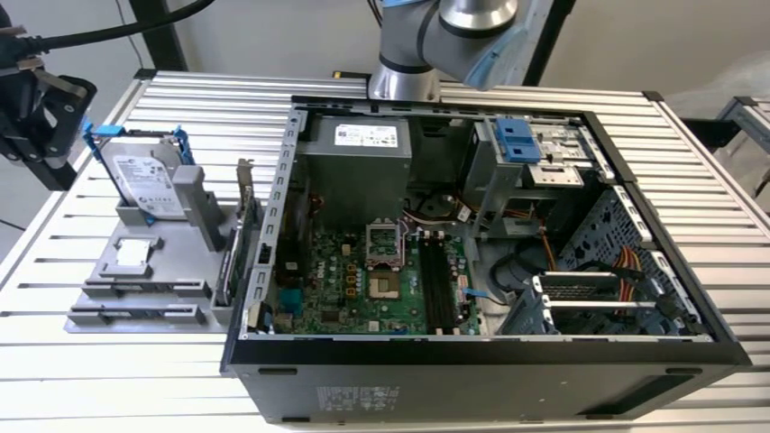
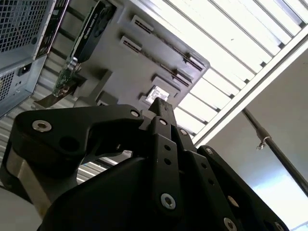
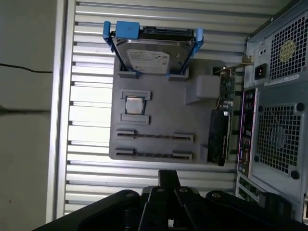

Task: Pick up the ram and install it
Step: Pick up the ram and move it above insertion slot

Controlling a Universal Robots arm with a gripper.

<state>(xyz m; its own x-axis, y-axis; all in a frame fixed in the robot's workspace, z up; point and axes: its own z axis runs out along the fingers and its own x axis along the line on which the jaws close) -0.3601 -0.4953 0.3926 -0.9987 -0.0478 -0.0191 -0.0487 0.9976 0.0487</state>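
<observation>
- Hand [image 3: 168, 175]: fingers appear drawn together in both wrist views, with nothing between them. It holds nothing and touches nothing.
- Hand position: high above the grey fixture plate [image 3: 163, 115], on the side where the ram holders sit.
- Ram [image 3: 154, 136]: a thin dark strip standing on edge in a slotted holder on the fixture plate. A second strip [image 3: 154, 155] stands in the parallel holder, nearer the hand.
- Also on the fixture plate: the hard drive [image 3: 151, 53] at the end far from the hand, the processor chip [image 3: 134, 105] between the drive and the ram, and the graphics card [image 3: 219, 137] along the side next to the computer case [image 1: 481, 365].
- Case lies open. Long black memory slots [image 1: 435, 281] show on the motherboard [image 1: 337, 293], well apart from the fixture plate. Not installed yet.
- Judgement: the step in hand is the approach to the pick.
- Fingers must be spread wider than the strip is thick.
- Line the pads up with the strip's flat faces.
- Centre along its length and descend straight, clear of the neighbouring strip.
- Grip the board edge rather than the chips, and lift vertically so it does not bind in the holder.
</observation>
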